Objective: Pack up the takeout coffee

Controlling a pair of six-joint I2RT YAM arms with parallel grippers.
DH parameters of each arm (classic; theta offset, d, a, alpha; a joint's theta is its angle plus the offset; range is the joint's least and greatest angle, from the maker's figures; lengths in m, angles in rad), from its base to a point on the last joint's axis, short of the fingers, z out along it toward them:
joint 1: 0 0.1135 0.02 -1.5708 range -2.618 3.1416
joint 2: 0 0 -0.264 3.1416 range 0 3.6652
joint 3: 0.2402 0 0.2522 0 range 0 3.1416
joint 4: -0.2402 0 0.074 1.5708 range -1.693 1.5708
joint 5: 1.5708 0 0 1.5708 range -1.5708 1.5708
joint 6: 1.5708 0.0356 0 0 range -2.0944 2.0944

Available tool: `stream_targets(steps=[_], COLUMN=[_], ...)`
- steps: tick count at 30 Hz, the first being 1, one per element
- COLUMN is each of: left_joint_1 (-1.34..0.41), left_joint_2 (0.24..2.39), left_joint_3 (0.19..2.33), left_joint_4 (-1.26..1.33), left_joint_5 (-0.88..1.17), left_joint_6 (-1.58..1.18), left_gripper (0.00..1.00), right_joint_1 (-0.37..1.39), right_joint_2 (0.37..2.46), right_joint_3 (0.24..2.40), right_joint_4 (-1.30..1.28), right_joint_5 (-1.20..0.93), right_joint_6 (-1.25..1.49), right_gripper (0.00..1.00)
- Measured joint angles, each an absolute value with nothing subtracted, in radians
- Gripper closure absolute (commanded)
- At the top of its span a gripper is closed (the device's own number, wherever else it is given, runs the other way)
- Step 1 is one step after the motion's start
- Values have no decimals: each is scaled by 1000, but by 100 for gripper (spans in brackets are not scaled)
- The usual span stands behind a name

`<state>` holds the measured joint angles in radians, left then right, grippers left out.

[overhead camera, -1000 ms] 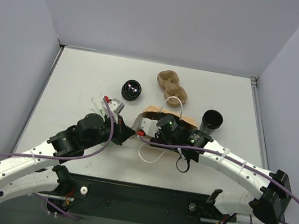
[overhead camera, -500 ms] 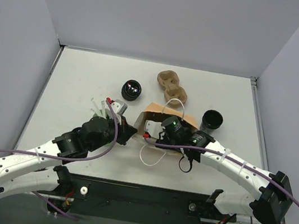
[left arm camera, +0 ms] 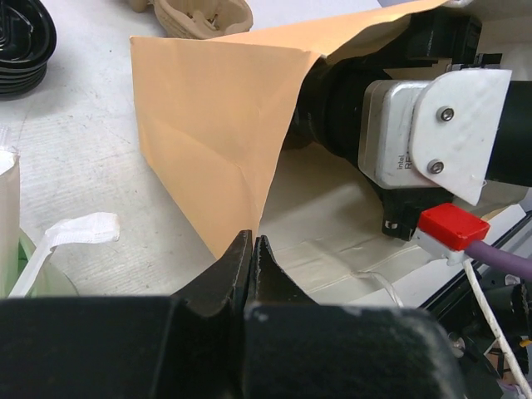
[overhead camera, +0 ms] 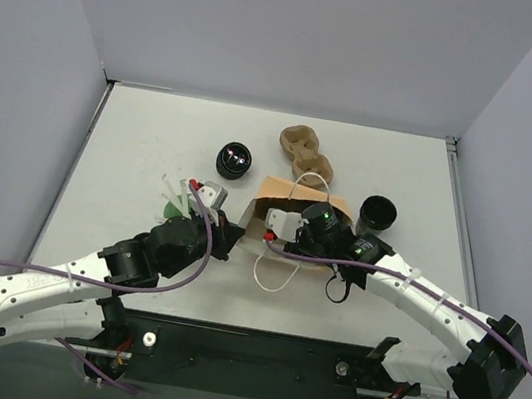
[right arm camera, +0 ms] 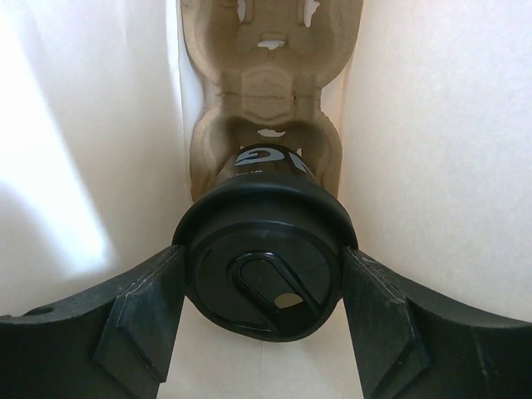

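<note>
The takeout coffee [right arm camera: 264,264], a black cup with a black lid, lies inside the brown paper bag [overhead camera: 298,201]. My right gripper [right arm camera: 262,262] is shut on its lid, one finger on each side. The cup's far end points at a pulp carrier [right arm camera: 268,91] between the bag's pale walls. In the top view the bag hides the cup and the right fingers. My left gripper [left arm camera: 251,245] is shut on the bag's lower edge [left arm camera: 237,224] at the mouth and appears in the top view as the left gripper [overhead camera: 232,238].
A stack of black lids [overhead camera: 234,160] stands back left of the bag and a black cup [overhead camera: 378,213] to its right. A pulp carrier [overhead camera: 305,155] lies behind the bag. A green cup with white straws [overhead camera: 176,208] stands beside my left arm. The bag's white handle [overhead camera: 273,270] trails forward.
My right arm has shifted right and a little back, carrying the cup in the bag. The left arm has barely moved and its gripper stays at the bag's mouth.
</note>
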<state>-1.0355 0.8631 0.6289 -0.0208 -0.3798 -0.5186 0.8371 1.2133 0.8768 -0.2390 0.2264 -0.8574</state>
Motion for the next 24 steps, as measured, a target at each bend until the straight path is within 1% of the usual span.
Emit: stream_targets(steps=[13, 18, 24], left_joint_1=[-1039, -1039, -1039], left_joint_2=[857, 850, 850], left_joint_3=[619, 599, 596], left_joint_4=[3, 12, 11], left_joint_5=[-342, -304, -282], left_joint_6=[-548, -562, -566], left_gripper=[100, 100, 100], right_joint_1=[825, 826, 832], right_joint_2=[1234, 1253, 1280], right_joint_3=[818, 766, 760], right_joint_4=[-107, -43, 12], right_joint_5=[216, 213, 219], right_joint_6=[-972, -997, -1005], right_gripper=[62, 62, 62])
